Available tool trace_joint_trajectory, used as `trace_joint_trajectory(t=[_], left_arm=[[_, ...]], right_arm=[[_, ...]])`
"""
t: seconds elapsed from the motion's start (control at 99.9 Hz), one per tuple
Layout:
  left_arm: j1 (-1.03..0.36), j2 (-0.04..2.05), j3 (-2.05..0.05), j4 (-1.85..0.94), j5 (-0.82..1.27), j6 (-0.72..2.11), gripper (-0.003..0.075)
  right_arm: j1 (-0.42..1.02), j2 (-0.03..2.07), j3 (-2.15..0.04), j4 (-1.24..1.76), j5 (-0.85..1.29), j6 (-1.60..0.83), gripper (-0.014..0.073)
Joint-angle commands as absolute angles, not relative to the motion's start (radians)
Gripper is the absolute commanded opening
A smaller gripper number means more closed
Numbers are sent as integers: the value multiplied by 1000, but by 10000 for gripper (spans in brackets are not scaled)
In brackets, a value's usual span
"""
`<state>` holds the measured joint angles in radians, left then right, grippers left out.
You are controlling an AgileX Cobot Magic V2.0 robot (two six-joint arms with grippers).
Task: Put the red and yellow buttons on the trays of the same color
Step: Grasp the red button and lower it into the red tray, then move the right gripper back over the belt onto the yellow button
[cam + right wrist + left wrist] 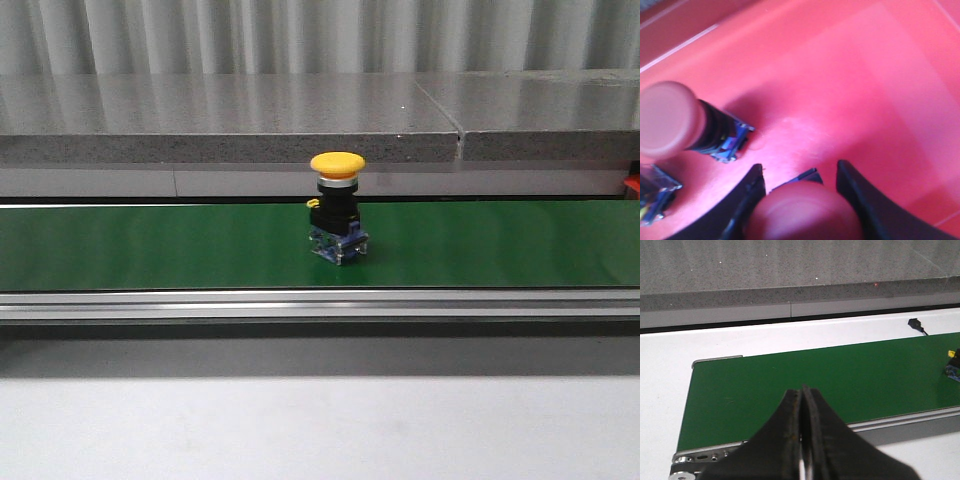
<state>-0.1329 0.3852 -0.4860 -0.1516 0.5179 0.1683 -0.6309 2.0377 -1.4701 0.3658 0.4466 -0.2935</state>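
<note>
Right claw [799,200] is gripping a red button [802,212] over the red tray [880,90] for matching; left claw [802,440] is idling clenched.

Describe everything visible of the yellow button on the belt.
The yellow button stands upright near the middle of the green conveyor belt. It has a glossy yellow mushroom cap, a thin silvery ring beneath it, a black body with a small yellow tab on its left, and a blue contact block as its base. Only the belt touches it; no gripper is near. The left wrist view catches just its edge.
</note>
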Motion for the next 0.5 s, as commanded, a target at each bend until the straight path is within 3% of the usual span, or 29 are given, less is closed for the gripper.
trace_joint_trajectory(t=[0.0,0.17,0.39,0.49], left_arm=[[-140,391,-513,-167,448,171,-21],[-140,391,-513,-167,448,171,-21],[-140,391,-513,-167,448,171,-21],[-140,391,-513,-167,448,171,-21]], right_arm=[[-636,1997,-1503,369,397,-303,36],[-636,2007,-1503,369,391,-303,92],[-636,2007,-1504,369,381,-303,461],[-636,2001,-1511,369,386,-303,556]])
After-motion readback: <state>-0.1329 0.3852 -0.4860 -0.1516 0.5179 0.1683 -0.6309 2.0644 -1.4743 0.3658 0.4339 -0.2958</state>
